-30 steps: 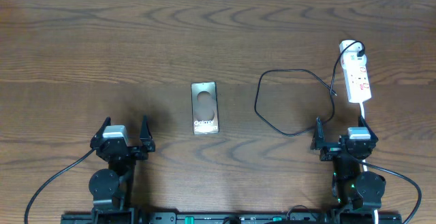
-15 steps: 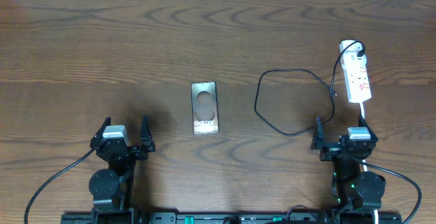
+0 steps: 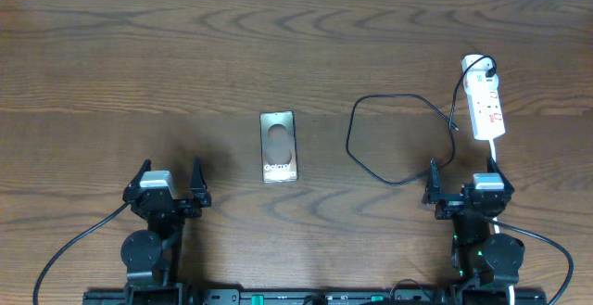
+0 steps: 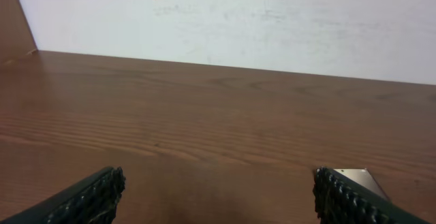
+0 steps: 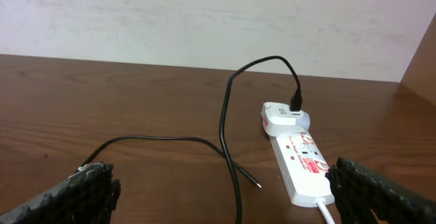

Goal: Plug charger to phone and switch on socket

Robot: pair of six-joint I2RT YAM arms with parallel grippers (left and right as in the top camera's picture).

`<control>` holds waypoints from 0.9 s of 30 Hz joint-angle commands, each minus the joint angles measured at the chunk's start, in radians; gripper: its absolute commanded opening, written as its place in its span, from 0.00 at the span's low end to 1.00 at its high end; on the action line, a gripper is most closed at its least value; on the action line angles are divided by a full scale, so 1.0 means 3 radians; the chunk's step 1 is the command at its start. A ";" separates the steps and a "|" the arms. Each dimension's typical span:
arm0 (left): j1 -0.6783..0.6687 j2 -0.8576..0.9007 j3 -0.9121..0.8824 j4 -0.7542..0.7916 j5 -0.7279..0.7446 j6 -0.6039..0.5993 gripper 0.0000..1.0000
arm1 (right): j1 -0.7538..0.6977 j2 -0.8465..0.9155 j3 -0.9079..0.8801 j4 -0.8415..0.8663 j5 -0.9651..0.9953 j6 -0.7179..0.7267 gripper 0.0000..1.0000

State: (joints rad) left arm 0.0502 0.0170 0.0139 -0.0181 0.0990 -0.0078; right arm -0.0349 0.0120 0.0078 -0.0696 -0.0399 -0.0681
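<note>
Silvery-grey phone (image 3: pixel 278 146) with white lettering

Both arms sat folded back low over their bases, wrists level and pointing forward. The left gripper (image 3: pixel 170 177) had its jaws spread wide, with nothing between the ribbed fingers (image 4: pixel 95 193). The right gripper (image 3: pixel 460 183) was likewise parted to full width and empty, its fingertips (image 5: pixel 85 190) level with each other.
</note>
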 commanded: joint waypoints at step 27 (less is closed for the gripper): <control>-0.0013 0.0008 0.0067 -0.0136 0.0605 -0.0844 0.91 | 0.0019 -0.0011 -0.0008 -0.0008 0.0013 0.0028 0.99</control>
State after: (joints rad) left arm 0.0502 0.0170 0.0250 -0.0231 0.2234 -0.2554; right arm -0.0349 0.0120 0.0078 -0.0700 -0.0399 -0.0681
